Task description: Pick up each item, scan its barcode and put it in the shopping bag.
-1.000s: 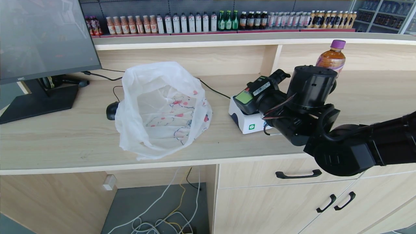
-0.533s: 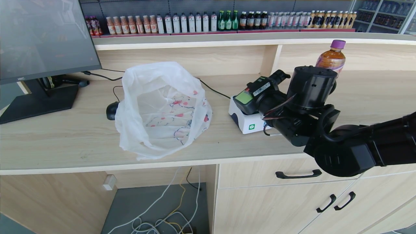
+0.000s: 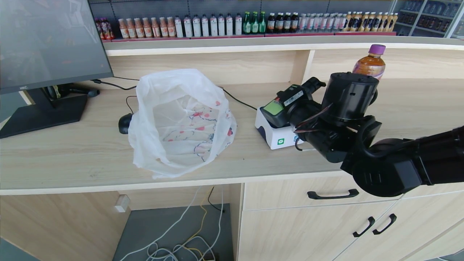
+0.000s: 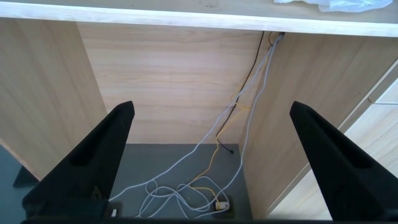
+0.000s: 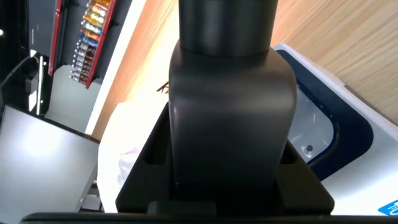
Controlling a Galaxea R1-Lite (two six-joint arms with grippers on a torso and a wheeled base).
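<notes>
Item (image 3: 286, 103) pinched in right fingers (image 5: 140, 186) above scanner (image 3: 277, 137) | left fingers (image 4: 93, 168) spread wide

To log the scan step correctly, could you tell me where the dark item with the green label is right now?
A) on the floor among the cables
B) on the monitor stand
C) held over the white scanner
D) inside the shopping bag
C: the right gripper holds the dark item over the white scanner, to one side of the shopping bag.
</notes>
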